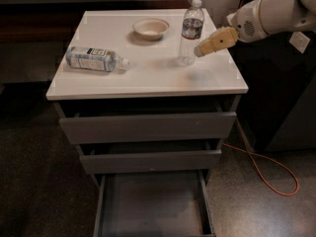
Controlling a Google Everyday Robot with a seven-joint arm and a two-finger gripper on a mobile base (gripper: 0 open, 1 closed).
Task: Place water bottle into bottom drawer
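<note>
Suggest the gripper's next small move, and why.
Probably nudge the tan gripper leftward onto the slim clear ribbed plastic water bottle for a grasp. It stands upright on the white cabinet top, with the gripper's tip just at its right side in the camera view; contact can't be judged. The grey bottom drawer is already open.

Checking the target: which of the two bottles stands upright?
The slim water bottle at the back right, next to the gripper. The other bottle, with the wide label, lies on its side at the left.
</note>
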